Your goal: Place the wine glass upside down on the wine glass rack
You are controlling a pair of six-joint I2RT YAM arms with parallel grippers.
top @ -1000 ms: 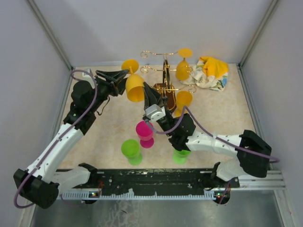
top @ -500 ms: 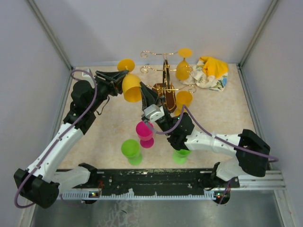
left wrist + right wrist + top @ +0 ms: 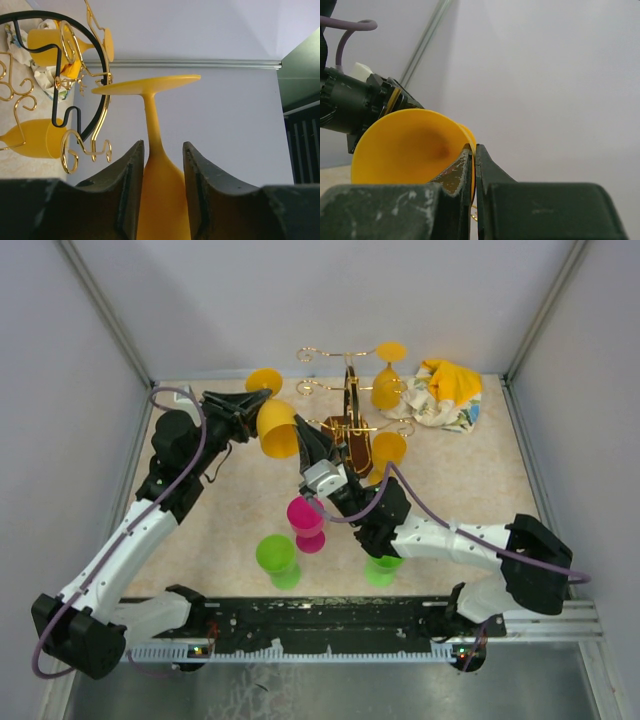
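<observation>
**Two grippers on one yellow wine glass, just left of the rack**

Both arms meet at the opaque yellow wine glass (image 3: pixel 278 430), which is held in the air near the back of the beige table (image 3: pixel 240 510). It sits close to the left side of the gold wire wine glass rack with its dark brown wooden base (image 3: pixel 351 400), but is not on it.

The left gripper (image 3: pixel 245 408) is closed on the glass where the stem widens into the bowl. In the left wrist view a dark finger (image 3: pixel 127 190) presses each side, and the flat foot points away from the camera.

The right gripper (image 3: pixel 303 435) is nearly fully closed, pinching the thin rim of the bowl between its fingertips (image 3: pixel 465 170).

The glass lies tilted, with its foot toward the back wall and its open mouth toward the right arm.

Two more yellow glasses are at the right side of the rack, one hanging upside down at the back (image 3: pixel 388 380) and one standing upright on the table nearer the front (image 3: pixel 388 450). A yellow and white crumpled cloth (image 3: pixel 445 395) lies beyond them.

A pink cup (image 3: pixel 305 520) and two green cups (image 3: pixel 277 558) stand in front.
</observation>
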